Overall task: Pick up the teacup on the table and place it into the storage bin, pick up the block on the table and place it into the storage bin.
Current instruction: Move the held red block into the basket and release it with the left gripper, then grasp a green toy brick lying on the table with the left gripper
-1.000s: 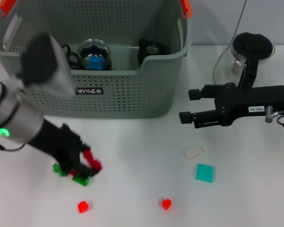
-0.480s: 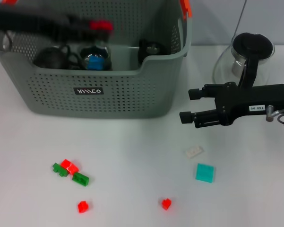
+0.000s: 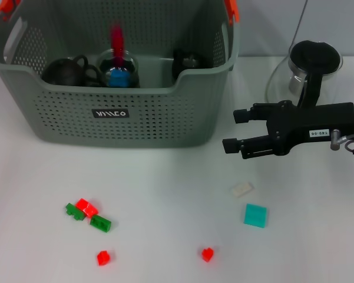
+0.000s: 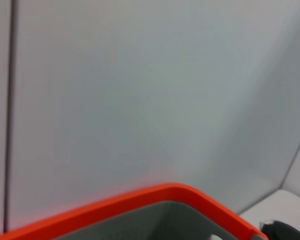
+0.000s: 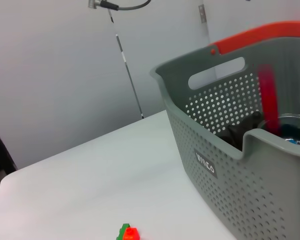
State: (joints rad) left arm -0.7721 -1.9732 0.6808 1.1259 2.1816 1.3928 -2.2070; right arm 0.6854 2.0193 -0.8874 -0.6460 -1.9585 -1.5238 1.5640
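The grey-green storage bin point(image 3: 129, 121) stands at the back left of the white table. Over its inside a red block point(image 3: 116, 39) shows as a blurred vertical streak in mid-air, and the right wrist view shows that red block point(image 5: 267, 100) too. A black teacup point(image 3: 65, 71) lies inside the bin beside a glass cup point(image 3: 119, 66) with something blue in it. My right gripper point(image 3: 231, 131) hovers open and empty to the right of the bin. The left gripper is out of view; its wrist camera shows only the bin's orange handle point(image 4: 154, 197) and a wall.
Loose blocks lie on the table: a red and green cluster point(image 3: 82, 208), a green block point(image 3: 100, 223), two red ones point(image 3: 103, 257) point(image 3: 207, 254), a white one point(image 3: 241, 188) and a teal one point(image 3: 256, 215). A glass teapot point(image 3: 306, 71) stands at the back right.
The left arm rose from the block cluster with a red block, swept over the bin and left the view. The red block is now loose in the air above the bin.
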